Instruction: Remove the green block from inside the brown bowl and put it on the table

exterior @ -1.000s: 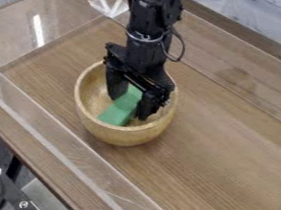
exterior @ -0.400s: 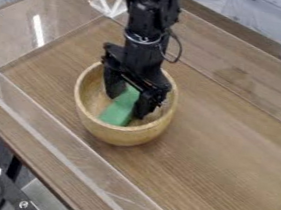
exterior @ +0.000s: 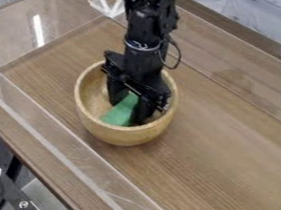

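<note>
The brown bowl (exterior: 91,110) sits on the table (exterior: 223,156), left of centre. Inside it lies the green block (exterior: 118,113), tilted against the bowl's floor. My gripper (exterior: 129,99) reaches straight down into the bowl, its dark fingers (exterior: 154,99) on either side of the block's upper end. The jaws stand narrower than a moment ago. At this size I cannot tell whether the pads touch the block. The block's far end is hidden behind the fingers.
Low clear acrylic walls (exterior: 40,151) edge the tabletop on the near and left sides, and another runs along the back (exterior: 249,39). Bare wood-grain surface lies to the right of the bowl and in front of it.
The jaws have drawn in around the green block and the gripper sits slightly lower in the bowl. Bowl and block have not moved.
</note>
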Tool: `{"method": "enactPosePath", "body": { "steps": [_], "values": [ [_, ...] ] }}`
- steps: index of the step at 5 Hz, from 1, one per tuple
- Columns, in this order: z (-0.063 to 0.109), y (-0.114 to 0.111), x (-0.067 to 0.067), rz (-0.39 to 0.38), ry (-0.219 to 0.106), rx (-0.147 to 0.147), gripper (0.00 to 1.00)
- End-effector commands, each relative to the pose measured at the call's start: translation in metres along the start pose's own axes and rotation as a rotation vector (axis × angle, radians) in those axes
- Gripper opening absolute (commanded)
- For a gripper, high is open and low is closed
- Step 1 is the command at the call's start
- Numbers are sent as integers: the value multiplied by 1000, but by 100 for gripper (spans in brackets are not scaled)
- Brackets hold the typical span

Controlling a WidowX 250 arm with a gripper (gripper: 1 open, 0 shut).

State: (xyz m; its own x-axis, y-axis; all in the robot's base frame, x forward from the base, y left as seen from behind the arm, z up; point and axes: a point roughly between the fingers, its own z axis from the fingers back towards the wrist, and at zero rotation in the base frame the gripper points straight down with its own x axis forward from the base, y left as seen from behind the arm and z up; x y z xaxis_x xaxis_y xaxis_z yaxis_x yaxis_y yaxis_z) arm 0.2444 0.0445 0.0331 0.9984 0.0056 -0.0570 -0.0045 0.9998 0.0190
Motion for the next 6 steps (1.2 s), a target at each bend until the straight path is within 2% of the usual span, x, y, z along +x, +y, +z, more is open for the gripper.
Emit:
{"method": "enactPosePath", "body": {
  "steps": [1,6],
  "values": [
    [10,2,5,4,-34,1,0],
    [39,-12,12,-20,-86,-48,0]
  ]
}}
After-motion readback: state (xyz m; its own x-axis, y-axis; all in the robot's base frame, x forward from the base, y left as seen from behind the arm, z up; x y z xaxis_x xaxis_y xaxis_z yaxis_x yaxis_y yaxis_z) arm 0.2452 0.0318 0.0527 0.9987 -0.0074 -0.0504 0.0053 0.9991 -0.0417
